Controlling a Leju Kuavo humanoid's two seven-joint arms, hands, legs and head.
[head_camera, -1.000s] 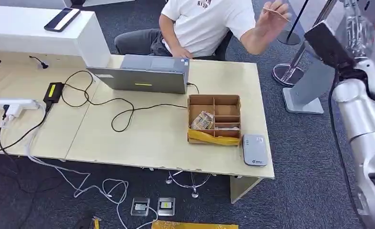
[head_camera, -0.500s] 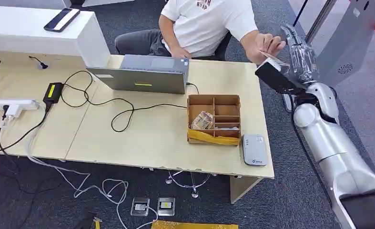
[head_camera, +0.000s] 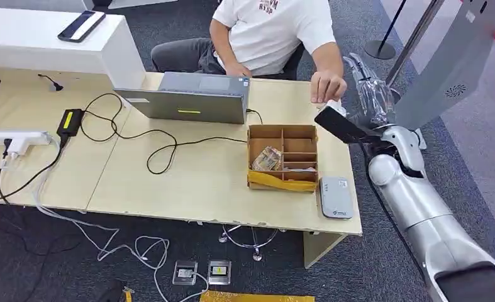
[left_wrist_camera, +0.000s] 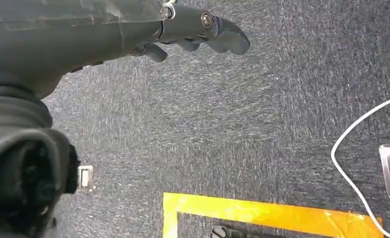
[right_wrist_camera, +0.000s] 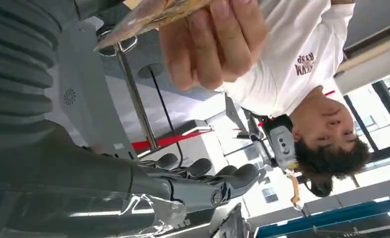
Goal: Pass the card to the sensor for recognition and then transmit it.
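Nearest, left hand [left_wrist_camera: 193, 34] hangs over carpet, fingers loosely curled, holding nothing. Reader [head_camera: 336, 197] sits on desk [head_camera: 188, 182] at the near right corner, just beside the box [head_camera: 283, 157]. Further out, right hand [head_camera: 372, 94] is raised at the desk's far right edge, fingers spread, empty. A person's hand [right_wrist_camera: 210, 42] holds the card [right_wrist_camera: 148, 15] close to it; card not yet taken. Risks: fingers closing late or off the card's edge, so it drops to the floor; a thin card may slip in a loose grip on the way to the reader.
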